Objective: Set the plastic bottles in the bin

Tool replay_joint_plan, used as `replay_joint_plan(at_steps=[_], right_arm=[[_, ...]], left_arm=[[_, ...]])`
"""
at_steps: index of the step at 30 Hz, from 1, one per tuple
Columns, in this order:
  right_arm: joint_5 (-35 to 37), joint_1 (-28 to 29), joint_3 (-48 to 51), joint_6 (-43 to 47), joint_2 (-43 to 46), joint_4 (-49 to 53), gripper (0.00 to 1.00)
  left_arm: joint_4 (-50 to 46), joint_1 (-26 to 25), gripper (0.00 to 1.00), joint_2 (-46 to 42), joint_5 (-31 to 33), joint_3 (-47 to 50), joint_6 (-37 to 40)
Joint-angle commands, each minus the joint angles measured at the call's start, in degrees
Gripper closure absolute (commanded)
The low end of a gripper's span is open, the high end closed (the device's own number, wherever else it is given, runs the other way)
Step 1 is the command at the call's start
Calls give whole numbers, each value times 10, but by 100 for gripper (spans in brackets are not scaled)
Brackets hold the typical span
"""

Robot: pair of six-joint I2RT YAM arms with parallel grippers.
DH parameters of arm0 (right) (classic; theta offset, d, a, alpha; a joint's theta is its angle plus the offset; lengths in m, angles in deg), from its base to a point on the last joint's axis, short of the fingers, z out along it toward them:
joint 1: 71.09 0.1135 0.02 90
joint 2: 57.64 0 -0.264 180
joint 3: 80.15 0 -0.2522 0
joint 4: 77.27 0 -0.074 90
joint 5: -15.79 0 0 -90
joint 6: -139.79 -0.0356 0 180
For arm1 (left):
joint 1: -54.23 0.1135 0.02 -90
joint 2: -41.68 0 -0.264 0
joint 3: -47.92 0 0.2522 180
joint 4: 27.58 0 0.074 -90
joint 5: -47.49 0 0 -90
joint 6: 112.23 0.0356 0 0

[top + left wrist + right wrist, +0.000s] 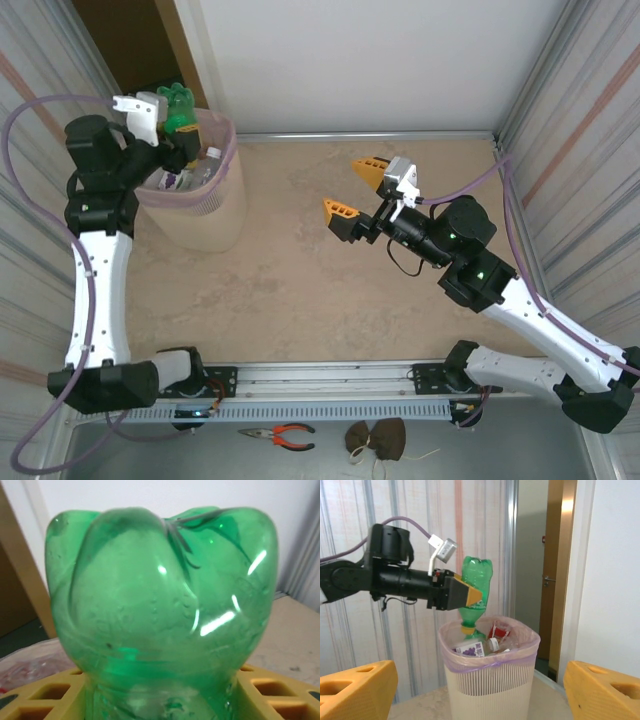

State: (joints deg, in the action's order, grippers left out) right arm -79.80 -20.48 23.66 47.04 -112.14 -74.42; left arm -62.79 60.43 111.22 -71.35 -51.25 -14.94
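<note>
One green bottle (476, 587) is up in the air at the far left, cap down, pinched across its body by the left gripper (471, 597), whose jaws are closed onto it. It hangs right over the one bin (530, 640), cap just above the rim. Inside, other bottles (470, 650) lie heaped: three or so, hard to count. The right gripper (355, 190) hovers mid-table (300, 270), jaws spread wide, holding nothing. At the near edge: one pair of pliers (280, 434) and a brown cloth (378, 437).

No legible text — none anywhere
</note>
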Motion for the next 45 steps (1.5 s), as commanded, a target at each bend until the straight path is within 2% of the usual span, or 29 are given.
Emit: replay_joint_plan(at_steps=[1, 4, 12, 22, 29, 38, 43, 45], right_arm=[[5, -1, 7, -6, 5, -3, 15], [7, -1, 11, -7, 6, -2, 15], [7, -7, 14, -13, 6, 3, 15], [5, -14, 18, -18, 13, 8, 15], [7, -16, 18, -18, 18, 10, 15], [6, -16, 17, -18, 20, 12, 15], [5, -16, 17, -20, 20, 12, 15], [4, -17, 18, -19, 19, 12, 15]], left_arm=[[-14, 29, 52, 25, -10, -10, 2], [-14, 44, 52, 38, -24, 11, -12], [-6, 45, 50, 32, -21, 101, -20], [-13, 45, 25, -4, -9, 114, -42], [-20, 45, 21, -7, -19, 64, -49], [-64, 45, 32, 73, -30, -48, -35], [-109, 45, 51, 139, -23, -116, -16], [-125, 45, 56, 167, -21, -141, -14]])
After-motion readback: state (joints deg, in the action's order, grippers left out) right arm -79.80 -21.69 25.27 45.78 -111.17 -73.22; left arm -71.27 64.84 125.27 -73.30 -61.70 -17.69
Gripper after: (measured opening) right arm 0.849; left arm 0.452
